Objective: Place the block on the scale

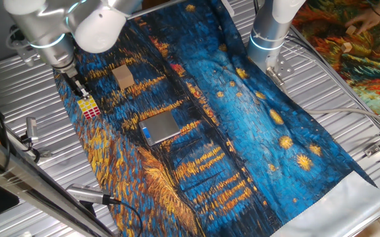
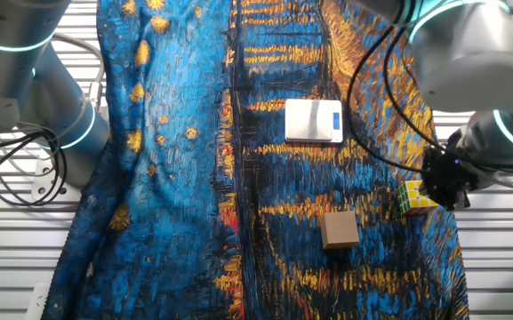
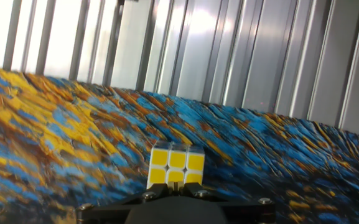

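Note:
The block is a small puzzle cube with yellow and red stickers, lying near the left edge of the painted cloth. It also shows in the other fixed view and in the hand view, yellow face toward the camera. My gripper is right at the block, with the jaws drawn close together just in front of it, not around it. I cannot tell whether they touch it. The scale, silver-topped with a blue display strip, lies mid-cloth, apart from both.
A plain tan wooden block lies on the cloth near the cube, off to one side. A second robot arm's base stands at the cloth's far side. Ribbed metal table surrounds the cloth.

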### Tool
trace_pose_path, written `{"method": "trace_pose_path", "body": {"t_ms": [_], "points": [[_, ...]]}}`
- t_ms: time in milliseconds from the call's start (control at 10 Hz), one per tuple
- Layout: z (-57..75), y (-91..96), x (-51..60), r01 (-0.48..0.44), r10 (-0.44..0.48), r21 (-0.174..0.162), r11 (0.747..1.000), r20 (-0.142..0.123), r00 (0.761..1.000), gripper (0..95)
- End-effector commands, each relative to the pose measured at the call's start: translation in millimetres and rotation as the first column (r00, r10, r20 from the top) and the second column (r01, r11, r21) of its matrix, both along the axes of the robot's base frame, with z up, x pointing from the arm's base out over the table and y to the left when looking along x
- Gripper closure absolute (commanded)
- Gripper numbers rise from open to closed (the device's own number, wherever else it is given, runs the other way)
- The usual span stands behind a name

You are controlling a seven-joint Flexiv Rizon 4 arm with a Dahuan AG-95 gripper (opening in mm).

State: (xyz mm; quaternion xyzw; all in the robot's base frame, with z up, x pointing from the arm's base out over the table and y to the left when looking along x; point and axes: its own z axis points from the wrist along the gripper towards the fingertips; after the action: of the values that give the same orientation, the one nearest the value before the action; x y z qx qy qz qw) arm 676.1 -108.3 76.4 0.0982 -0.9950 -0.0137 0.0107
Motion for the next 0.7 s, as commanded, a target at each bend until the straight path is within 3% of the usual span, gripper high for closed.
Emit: {"method": "trace_pose_path", "body": {"t_ms": [100, 400, 500, 700], "points": [[-3.4, 1.8, 3.3, 0.002, -0.002, 0.005, 1.000, 0.003, 1.000, 95.0], [-3.4, 2.1, 3.5, 0.010, -0.010, -0.002, 1.000, -0.003, 1.000, 95.0], [-3.3, 2.1, 3.5, -0.008, 0.008, 0.001, 1.000, -0.003, 1.000, 57.0], [-3.3, 2.1, 3.5, -0.020, 0.020, 0.002, 1.000, -0.003, 1.000, 19.0]]}}
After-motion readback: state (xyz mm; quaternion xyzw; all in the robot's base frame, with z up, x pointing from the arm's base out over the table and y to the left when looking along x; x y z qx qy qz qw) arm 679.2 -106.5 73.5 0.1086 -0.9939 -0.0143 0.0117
